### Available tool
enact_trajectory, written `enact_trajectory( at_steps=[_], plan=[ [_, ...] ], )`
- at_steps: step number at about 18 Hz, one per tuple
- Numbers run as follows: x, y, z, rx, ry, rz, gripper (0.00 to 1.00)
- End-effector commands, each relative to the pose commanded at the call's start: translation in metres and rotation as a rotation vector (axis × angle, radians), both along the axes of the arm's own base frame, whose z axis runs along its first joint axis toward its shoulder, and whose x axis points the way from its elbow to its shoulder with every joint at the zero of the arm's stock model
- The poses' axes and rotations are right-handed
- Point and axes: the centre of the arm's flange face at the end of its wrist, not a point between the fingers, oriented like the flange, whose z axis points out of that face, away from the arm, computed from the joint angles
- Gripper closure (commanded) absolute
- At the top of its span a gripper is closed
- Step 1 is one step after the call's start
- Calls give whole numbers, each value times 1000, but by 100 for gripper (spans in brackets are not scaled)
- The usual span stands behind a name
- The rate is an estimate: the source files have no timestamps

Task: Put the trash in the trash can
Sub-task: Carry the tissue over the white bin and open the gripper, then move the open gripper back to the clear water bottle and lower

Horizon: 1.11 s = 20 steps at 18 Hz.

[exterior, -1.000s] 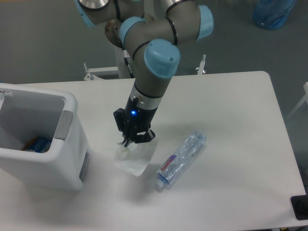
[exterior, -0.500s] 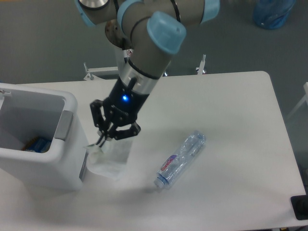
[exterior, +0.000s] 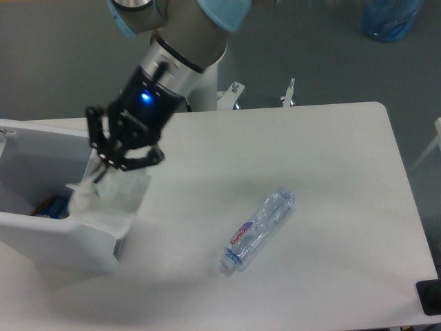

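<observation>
Surface: I'm looking down on a white table (exterior: 324,158) over a grey floor; a dark object (exterior: 430,296) sits at its near right corner.
Bottle: nearest me of the trash, the clear crinkled water bottle (exterior: 257,228) lies flat on the table right of centre, well apart from the bin. Red-and-blue label toward its lower end.
Bottle axis: long axis runs diagonally, cap end toward the near left, base toward the far right.
Trash can: boxy white trash can (exterior: 48,231) at the left edge, thick rounded rim, grey panel on the side facing the bottle. I can see something blue and orange (exterior: 54,205) inside at the bottom.
Wad: the crumpled white wad (exterior: 110,201) hangs over the can's right rim, part above the opening, part draped outside it; it looks thin, creased and translucent, blurred at the edges.
Gripper: my gripper (exterior: 103,167) pinches the wad's top, its fingers drawn in on the material, tilted toward the can, a blue light lit on the wrist.
Background: a blue bag (exterior: 391,17) on the floor far right.
</observation>
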Motion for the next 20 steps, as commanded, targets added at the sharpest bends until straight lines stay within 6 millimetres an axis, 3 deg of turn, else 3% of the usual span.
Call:
enact_trajectory(
  at_steps=[2,4,6,7,9,14,17,20],
  plan=[
    [18,5,-3,-3,-4,-33,100],
    [37,10,-8,-16,-3,-58,89],
    [40,9,-13,-7,6,-74,51],
    [43,9,-15,-6,9,-83,41],
    [45,6,-17,-10,7,-83,2],
    [36,2,-14,-11,0,-60,0],
    [10,-5,-11,-8,0,-10,0],
    [-57,-27,-15,-17,2,110,0]
  ],
)
